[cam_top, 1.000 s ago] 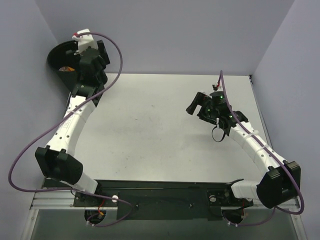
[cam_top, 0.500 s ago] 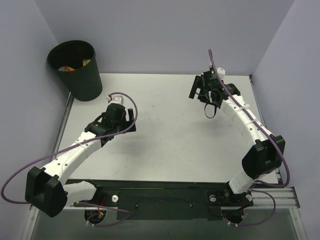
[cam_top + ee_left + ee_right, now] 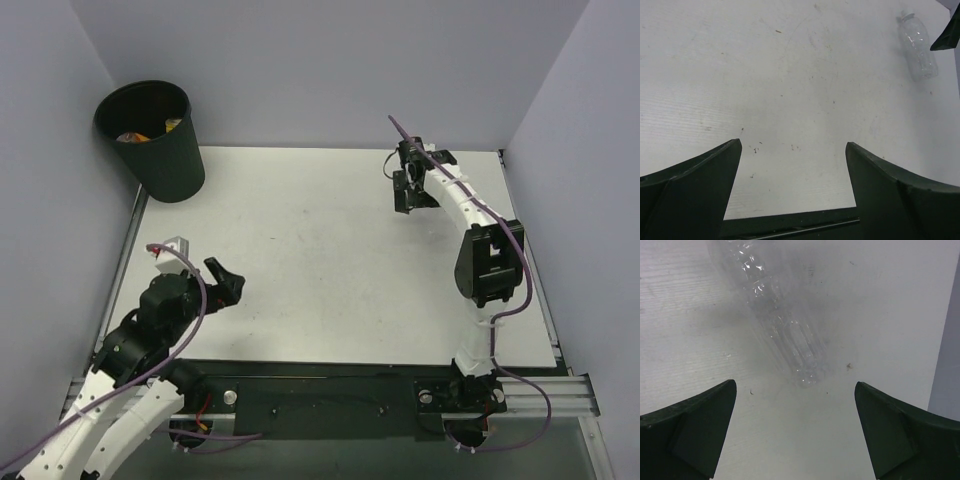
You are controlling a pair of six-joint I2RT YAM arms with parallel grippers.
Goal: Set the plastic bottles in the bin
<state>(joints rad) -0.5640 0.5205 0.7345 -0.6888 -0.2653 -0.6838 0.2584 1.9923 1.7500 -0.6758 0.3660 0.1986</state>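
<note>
The clear plastic bottle (image 3: 775, 315) lies on its side on the white table, its end just ahead of and between the open fingers of my right gripper (image 3: 795, 385). It also shows far off in the left wrist view (image 3: 917, 45), with a white cap. In the top view my right gripper (image 3: 408, 195) is at the far right of the table and I cannot make out the bottle there. The black bin (image 3: 165, 165) stands at the far left corner with orange bottles (image 3: 140, 133) inside. My left gripper (image 3: 228, 283) is open and empty, raised over the near left of the table.
Purple walls close in the table on the left, back and right. The right arm's elbow (image 3: 488, 262) stands upright by the right edge. The black mounting rail (image 3: 330, 390) runs along the near edge.
The left arm has pulled back from the bin to the near left of the table. The right arm has reached out to the far right, and its gripper now points down at the clear bottle.
</note>
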